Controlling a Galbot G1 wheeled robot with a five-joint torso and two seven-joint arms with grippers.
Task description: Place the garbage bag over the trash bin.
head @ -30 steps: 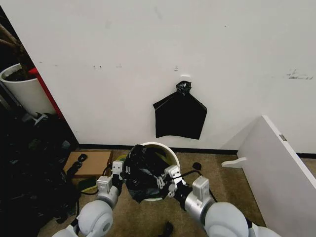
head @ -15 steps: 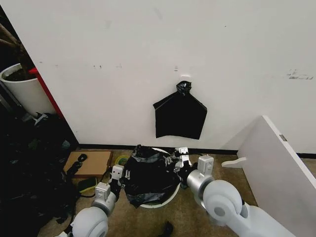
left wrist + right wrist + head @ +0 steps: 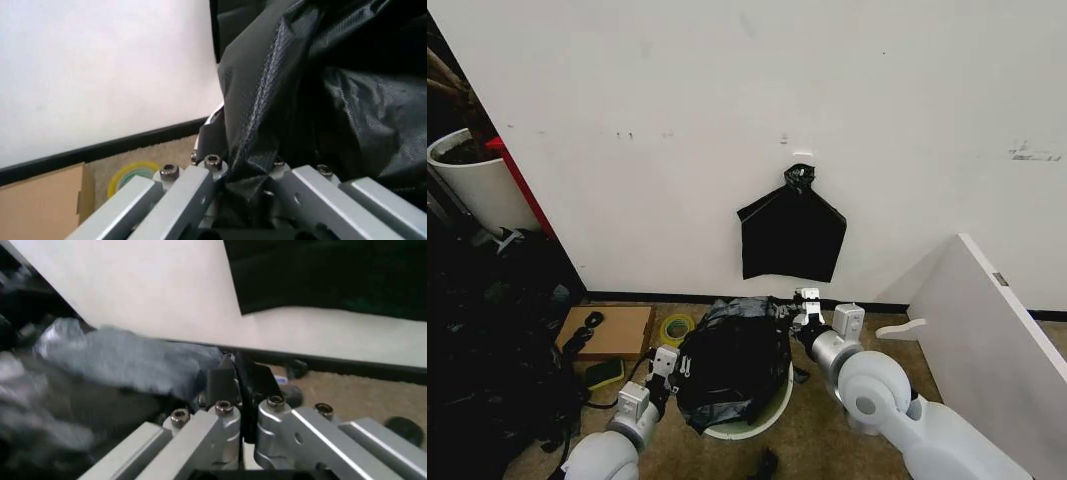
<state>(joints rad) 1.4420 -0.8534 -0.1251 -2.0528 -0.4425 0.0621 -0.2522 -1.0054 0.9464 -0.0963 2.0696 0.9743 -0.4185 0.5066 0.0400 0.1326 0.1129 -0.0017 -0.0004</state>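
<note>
Both jaws clenched on garbage bag, draped over trash bin

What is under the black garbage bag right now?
The trash bin sits beneath the garbage bag; only its near rim shows. Its inside and far rim are covered. The left gripper and right gripper pinch the bag's edges.

arm shells: glossy white rounded plastic
wrist joints: silver-grey cylinders
gripper fingers: silver metal bars, hex screws
</note>
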